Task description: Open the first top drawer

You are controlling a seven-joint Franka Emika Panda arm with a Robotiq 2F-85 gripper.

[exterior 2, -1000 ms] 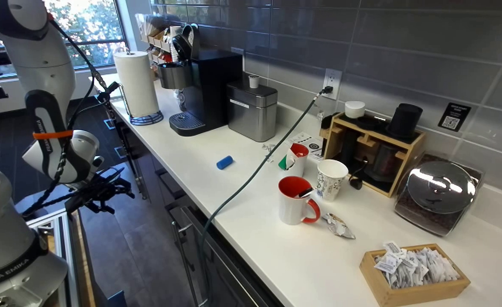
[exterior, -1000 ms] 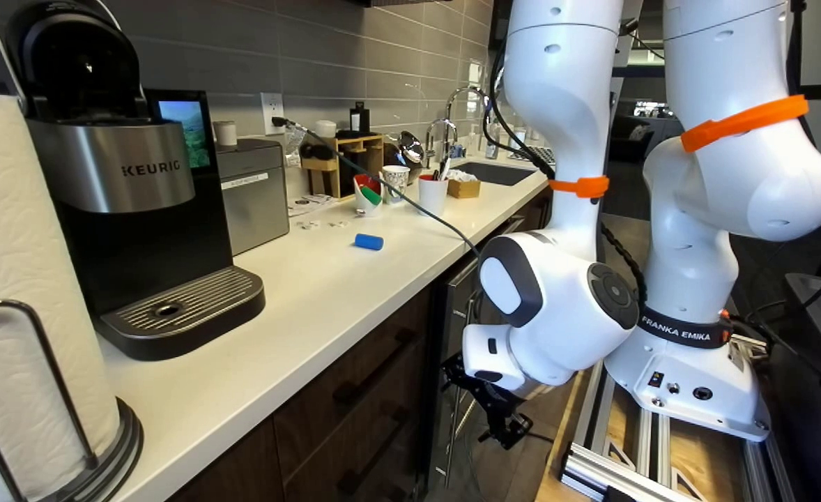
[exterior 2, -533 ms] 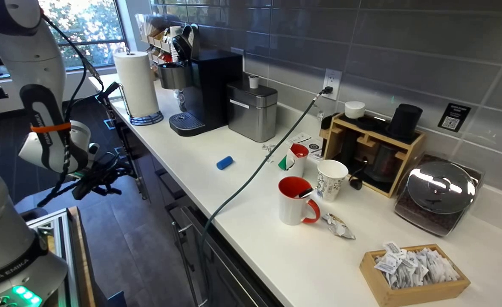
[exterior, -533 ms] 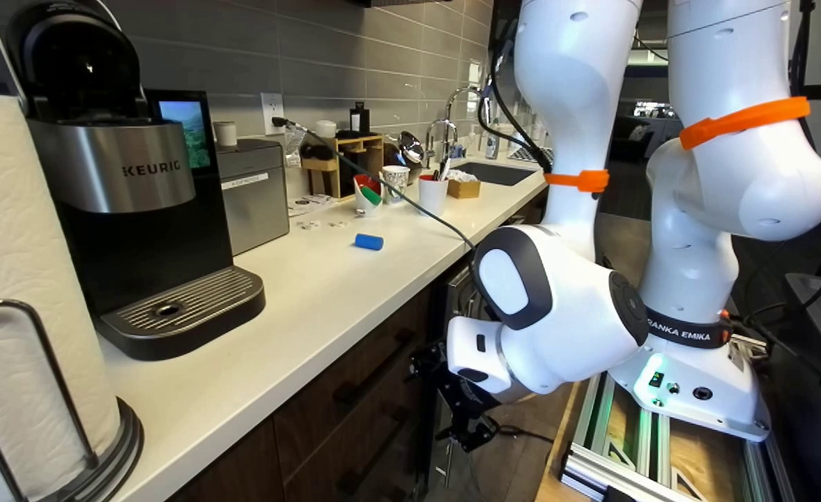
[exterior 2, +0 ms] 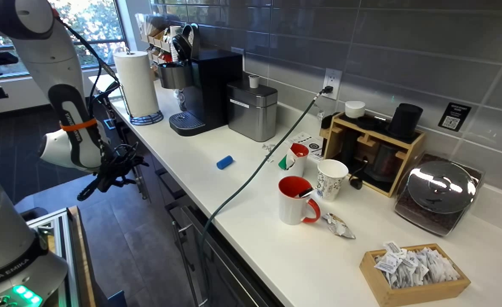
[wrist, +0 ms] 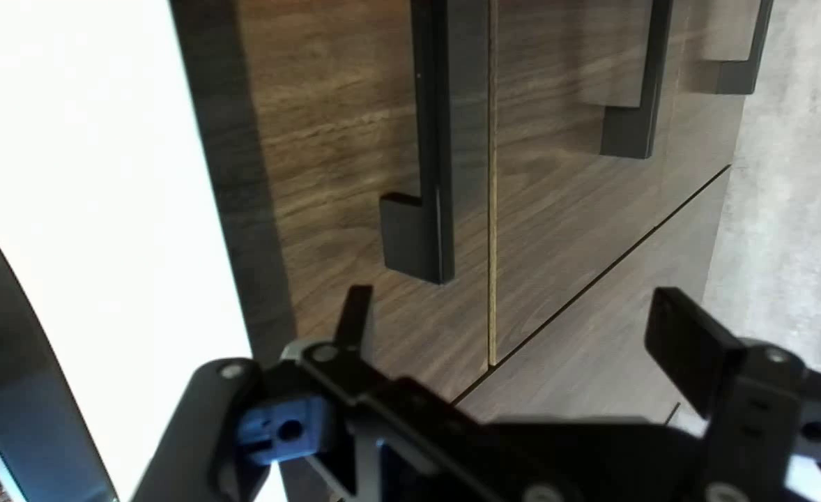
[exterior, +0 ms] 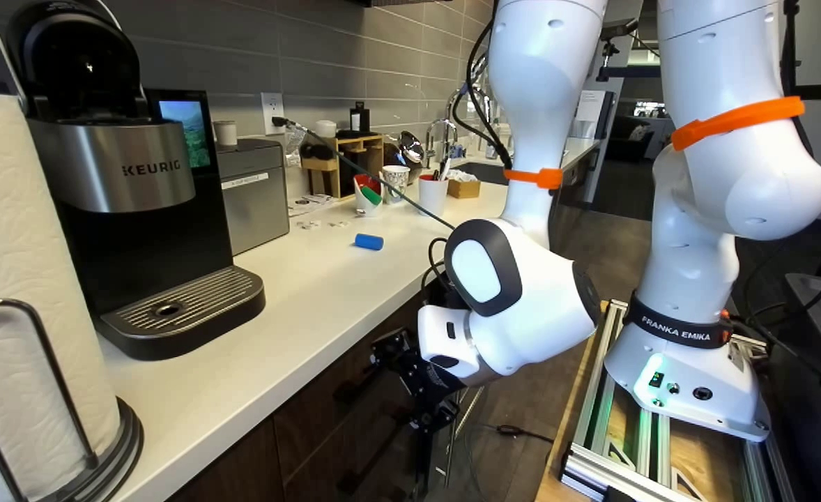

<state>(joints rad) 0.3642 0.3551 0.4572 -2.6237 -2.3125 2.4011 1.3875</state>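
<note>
The first top drawer (wrist: pixel 341 139) has a dark brown wood-grain front just under the white counter edge, and it looks flush with the cabinet. Its long black bar handle (wrist: pixel 438 160) crosses the upper middle of the wrist view. My gripper (wrist: pixel 515 307) is open, its black fingertips spread wide with nothing held. The handle's near end stands beyond the fingertips, closer to the left one, and no contact shows. In an exterior view the gripper (exterior: pixel 403 383) hangs below counter height in front of the drawer fronts, partly covering the top drawer's handle.
Lower drawer handles (wrist: pixel 630 132) project beside the top one. The white countertop (exterior: pixel 327 307) overhangs the drawers. On it stand a coffee maker (exterior: pixel 173 244), a paper towel roll (exterior: pixel 27 279) and a blue cylinder (exterior 2: pixel 224 162). A dark cable (exterior 2: pixel 251 175) drapes over the counter edge.
The arm has swung toward the drawer fronts, bringing the gripper left and slightly up in an exterior view. Green lights now glow on the robot base. The drawer has not moved.
</note>
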